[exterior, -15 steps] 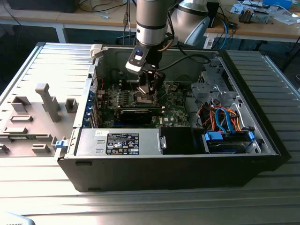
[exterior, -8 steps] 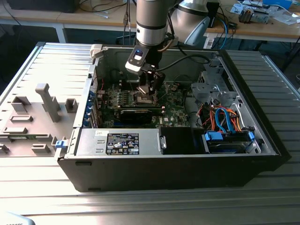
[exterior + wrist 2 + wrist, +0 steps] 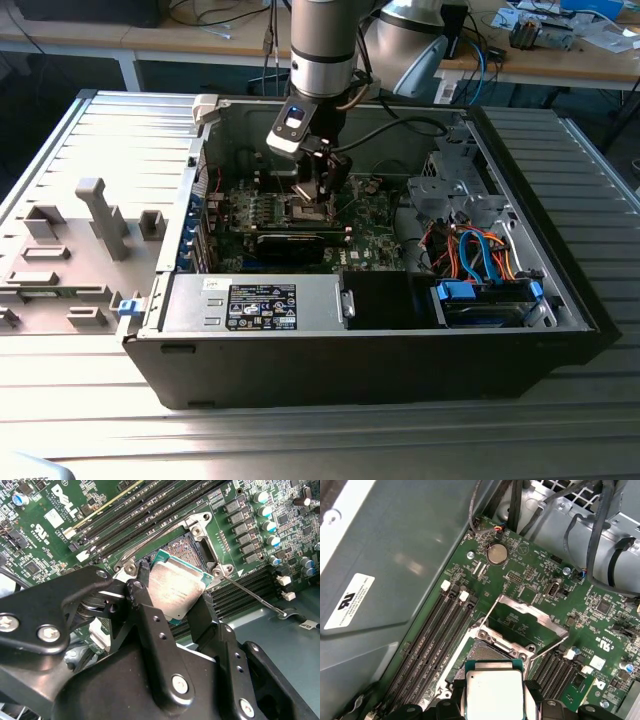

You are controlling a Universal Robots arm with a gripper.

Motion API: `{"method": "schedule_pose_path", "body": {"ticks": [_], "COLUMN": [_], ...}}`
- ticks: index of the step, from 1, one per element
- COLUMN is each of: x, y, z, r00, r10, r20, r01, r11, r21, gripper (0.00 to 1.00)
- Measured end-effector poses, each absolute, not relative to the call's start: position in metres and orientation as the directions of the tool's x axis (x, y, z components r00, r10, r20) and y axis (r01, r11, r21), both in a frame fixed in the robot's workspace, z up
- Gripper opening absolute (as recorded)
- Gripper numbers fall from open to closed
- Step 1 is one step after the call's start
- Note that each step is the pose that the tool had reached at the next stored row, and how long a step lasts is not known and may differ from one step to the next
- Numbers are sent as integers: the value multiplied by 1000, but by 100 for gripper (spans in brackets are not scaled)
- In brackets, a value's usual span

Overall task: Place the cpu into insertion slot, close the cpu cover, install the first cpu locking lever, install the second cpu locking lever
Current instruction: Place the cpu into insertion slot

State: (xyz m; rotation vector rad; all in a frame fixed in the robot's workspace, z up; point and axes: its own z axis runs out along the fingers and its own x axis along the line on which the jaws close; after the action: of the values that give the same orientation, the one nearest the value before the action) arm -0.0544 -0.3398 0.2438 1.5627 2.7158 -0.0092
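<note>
The cpu, silver-grey and square, sits pinched between the jaws over the insertion slot.

Bright even light, pale glare on the cpu, deep shadow inside the computer case.

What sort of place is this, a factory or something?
Probably a robotics lab or workshop: an open computer case lies on a metal table, a robot's gripper holds a chip inside it, and cable-strewn workbenches stand behind.

In the first wrist view the cpu runs off the picture's edge, gripper fingers covering 2 sides.
</note>
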Motion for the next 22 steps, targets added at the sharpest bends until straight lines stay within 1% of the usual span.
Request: {"method": "schedule_pose_path", "body": {"ticks": [22], "x": [-54], "y": [-340], "z": [244], "r00": [-490], "r10": [872], "r20": [-10], "r01": [872], "r11": [490], "r21": [-1], "gripper": [55]}}
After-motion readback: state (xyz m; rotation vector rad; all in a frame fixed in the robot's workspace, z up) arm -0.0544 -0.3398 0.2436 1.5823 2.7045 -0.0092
